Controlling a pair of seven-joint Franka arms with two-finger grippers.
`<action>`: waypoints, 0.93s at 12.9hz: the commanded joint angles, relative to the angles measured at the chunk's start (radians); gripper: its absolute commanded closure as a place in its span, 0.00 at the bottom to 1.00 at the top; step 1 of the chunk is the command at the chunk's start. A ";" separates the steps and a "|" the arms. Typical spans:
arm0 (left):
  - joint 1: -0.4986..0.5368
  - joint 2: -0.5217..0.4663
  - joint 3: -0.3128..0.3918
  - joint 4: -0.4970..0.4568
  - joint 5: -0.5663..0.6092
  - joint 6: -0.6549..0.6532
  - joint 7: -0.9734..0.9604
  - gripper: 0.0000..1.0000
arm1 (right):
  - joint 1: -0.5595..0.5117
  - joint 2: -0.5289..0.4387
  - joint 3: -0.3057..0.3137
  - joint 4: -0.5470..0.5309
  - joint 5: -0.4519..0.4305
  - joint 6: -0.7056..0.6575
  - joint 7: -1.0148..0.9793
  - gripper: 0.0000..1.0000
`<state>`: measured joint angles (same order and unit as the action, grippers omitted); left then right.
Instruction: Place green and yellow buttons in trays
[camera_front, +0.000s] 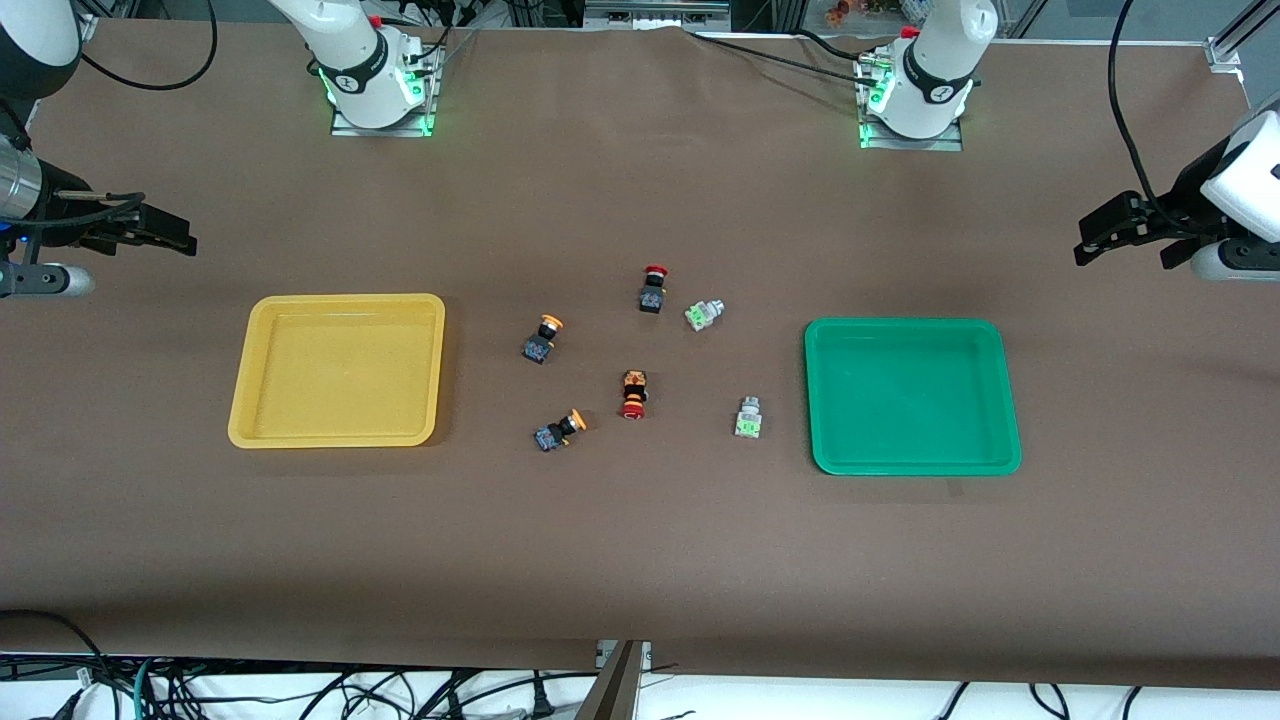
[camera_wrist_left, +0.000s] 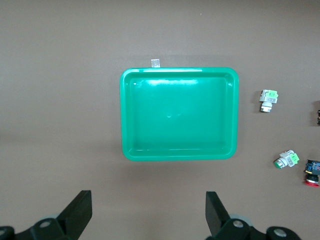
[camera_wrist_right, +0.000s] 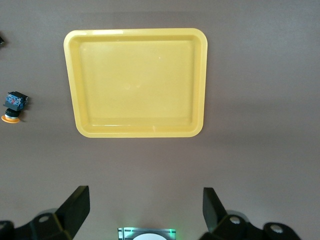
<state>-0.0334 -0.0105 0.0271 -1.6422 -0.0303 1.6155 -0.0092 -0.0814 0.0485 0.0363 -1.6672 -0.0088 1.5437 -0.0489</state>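
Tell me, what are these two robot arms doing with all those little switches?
Nothing is being handled yet. The left gripper and right gripper both hang open over bare table at its ends. The yellow plastic tray and green plastic tray are empty. Two grey green-faced switches, two yellow-capped switches and two red-capped switches lie between the trays.

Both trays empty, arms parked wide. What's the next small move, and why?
Probably bring the open left gripper down over the green button beside the green tray. It lies closest to that tray, clear of the red-capped switch. The right gripper waits, open, near the yellow tray.
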 joint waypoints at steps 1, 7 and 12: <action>-0.010 0.017 0.002 0.032 0.044 -0.022 0.011 0.00 | -0.015 -0.054 0.016 -0.054 -0.013 0.007 -0.017 0.00; -0.011 0.018 0.001 0.032 0.044 -0.025 0.009 0.00 | -0.005 -0.035 0.025 -0.054 -0.005 0.021 -0.005 0.00; -0.013 0.052 -0.013 0.024 0.041 -0.026 -0.005 0.00 | 0.133 0.068 0.025 -0.057 -0.003 0.166 0.210 0.00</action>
<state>-0.0391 0.0016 0.0161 -1.6428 -0.0078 1.6068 -0.0103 -0.0343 0.0659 0.0610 -1.7183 -0.0065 1.6571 0.0144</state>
